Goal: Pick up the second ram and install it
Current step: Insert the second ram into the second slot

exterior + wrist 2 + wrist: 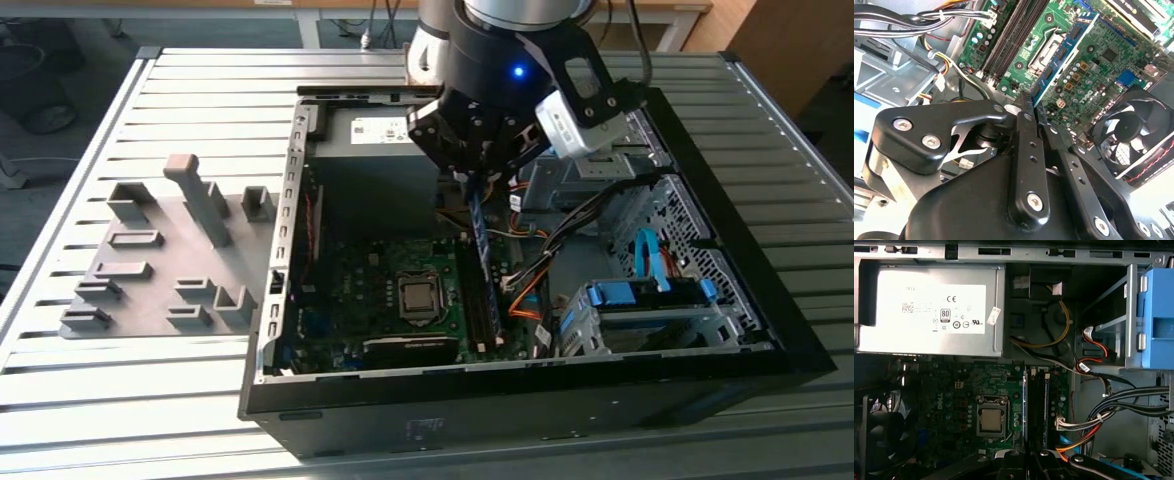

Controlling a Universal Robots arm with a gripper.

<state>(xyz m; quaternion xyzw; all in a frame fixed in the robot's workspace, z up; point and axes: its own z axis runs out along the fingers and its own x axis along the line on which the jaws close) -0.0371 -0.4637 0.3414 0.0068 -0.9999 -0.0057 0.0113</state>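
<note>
Pincer [474,180] clamps the second ram [481,250] above the motherboard [387,290], cables [561,250] beside.

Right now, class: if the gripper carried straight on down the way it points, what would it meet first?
Probably the memory slots on the motherboard: the gripper points down into the case, gripping the second ram edge-on above them. Exact depth is unclear.

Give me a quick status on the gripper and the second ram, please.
Gripper shut on second ram, edge-on, hanging over motherboard memory slots. Not seated yet. Orange cables run close beside.
</note>
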